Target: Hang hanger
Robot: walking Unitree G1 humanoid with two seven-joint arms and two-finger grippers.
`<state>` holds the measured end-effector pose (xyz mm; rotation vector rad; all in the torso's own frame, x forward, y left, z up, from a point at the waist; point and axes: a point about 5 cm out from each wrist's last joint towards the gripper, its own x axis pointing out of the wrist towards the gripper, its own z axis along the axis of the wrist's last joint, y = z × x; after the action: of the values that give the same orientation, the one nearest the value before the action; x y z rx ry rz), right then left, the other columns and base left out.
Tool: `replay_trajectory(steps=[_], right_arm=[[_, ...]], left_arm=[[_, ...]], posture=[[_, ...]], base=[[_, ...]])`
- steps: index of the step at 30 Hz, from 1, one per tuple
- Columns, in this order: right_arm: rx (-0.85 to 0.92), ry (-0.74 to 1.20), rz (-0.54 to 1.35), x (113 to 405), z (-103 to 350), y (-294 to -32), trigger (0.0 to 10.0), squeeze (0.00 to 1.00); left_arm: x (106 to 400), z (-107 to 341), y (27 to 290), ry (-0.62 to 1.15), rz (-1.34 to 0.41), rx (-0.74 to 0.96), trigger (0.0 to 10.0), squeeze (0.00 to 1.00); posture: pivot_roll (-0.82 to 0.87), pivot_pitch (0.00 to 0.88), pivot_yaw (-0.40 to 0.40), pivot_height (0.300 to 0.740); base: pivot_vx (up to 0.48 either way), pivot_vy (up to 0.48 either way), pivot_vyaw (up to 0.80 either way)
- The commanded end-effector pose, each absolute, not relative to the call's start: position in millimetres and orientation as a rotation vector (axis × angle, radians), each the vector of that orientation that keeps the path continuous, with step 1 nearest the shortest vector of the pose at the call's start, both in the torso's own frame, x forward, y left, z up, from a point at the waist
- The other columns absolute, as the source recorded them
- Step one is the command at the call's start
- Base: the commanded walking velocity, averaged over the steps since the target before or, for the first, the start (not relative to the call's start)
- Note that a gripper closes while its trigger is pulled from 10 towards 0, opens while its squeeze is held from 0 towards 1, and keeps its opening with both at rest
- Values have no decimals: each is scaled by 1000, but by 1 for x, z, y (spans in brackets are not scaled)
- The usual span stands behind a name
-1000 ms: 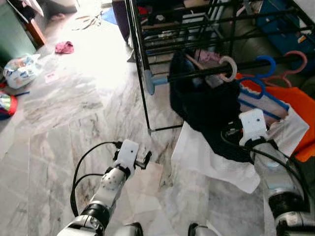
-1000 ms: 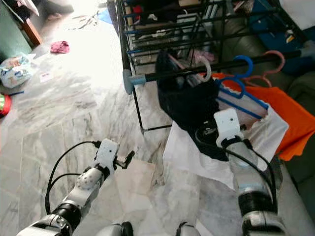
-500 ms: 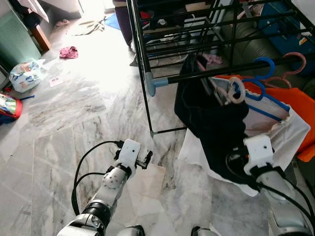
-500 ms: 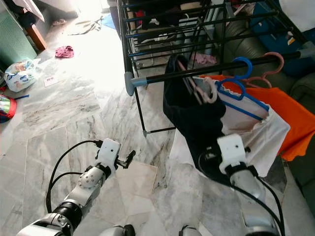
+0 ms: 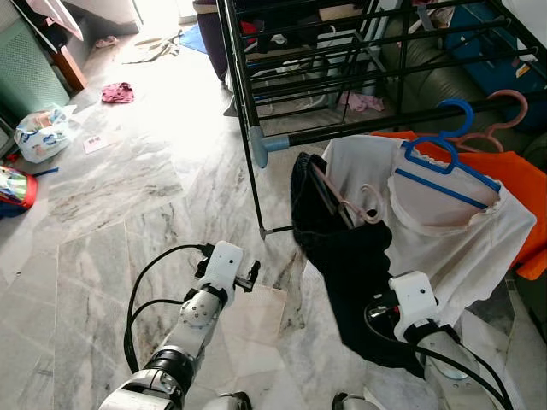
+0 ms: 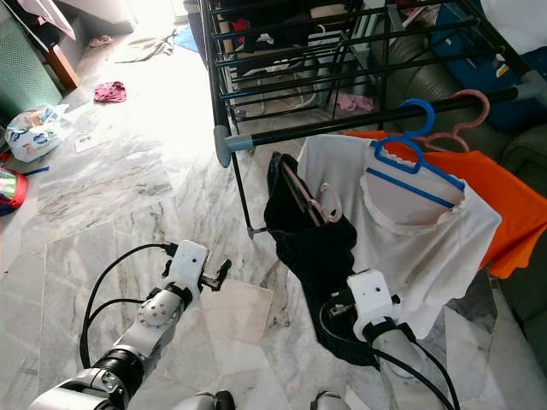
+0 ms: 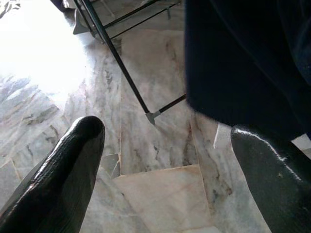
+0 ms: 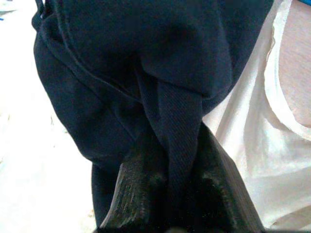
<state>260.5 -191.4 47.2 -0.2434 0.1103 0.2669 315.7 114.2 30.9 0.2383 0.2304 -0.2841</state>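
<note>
While the left claw [image 5: 254,275] hovers open over the marble floor [image 5: 111,213], the right claw [image 8: 170,194] pinches a fold of the dark garment [image 5: 342,256].
That garment sits on a pink hanger [image 5: 346,201], off the black rail [image 5: 376,124] and just below it, beside a white shirt [image 5: 444,231] on a blue hanger [image 5: 444,154] hooked over the rail; a plastic bag [image 5: 41,132] lies on the floor's far left edge, contents unclear.

White shirt [image 5: 444,222] crowds rail [image 5: 376,128]; bare rail stretch near end cap [image 5: 275,143].
</note>
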Motion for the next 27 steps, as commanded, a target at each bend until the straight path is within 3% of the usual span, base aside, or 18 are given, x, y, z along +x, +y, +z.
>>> replay_trajectory(steps=[1,18,19,21,22,23,24,25,27], right_arm=[[-235,78,285,264,52,-185,0,0],[-173,76,327,271,51,-162,0,0],[-167,74,327,271,51,-162,196,0],[-154,68,337,272,53,-159,2235,0],[-154,68,337,272,53,-159,2235,0],[-157,65,342,273,54,-159,3373,0],[-161,64,344,273,54,-158,3373,0],[-161,63,349,274,55,-159,4235,0],[-165,60,354,274,56,-159,4314,0]], left_arm=[[310,22,121,274,-257,245,10000,0],[307,18,122,293,-195,240,10000,0],[307,17,122,294,-192,238,10000,0],[306,17,122,295,-187,235,10000,0],[306,17,122,295,-187,235,10000,0],[306,16,122,295,-188,235,10000,0],[305,16,121,296,-188,235,10000,0],[305,15,121,299,-189,237,10000,0],[305,15,121,300,-193,240,10000,0]], posture=[[-87,129,93,740],[-67,92,49,740],[-65,91,47,740],[-63,83,44,740],[-63,83,44,740],[-63,83,45,740],[-64,84,46,740],[-66,78,48,740],[-69,82,50,740]], base=[[-244,0,0],[-363,0,0],[-409,0,0],[-407,0,0],[-405,0,0],[-405,0,0],[-405,0,0],[-405,0,0],[-386,0,0]])
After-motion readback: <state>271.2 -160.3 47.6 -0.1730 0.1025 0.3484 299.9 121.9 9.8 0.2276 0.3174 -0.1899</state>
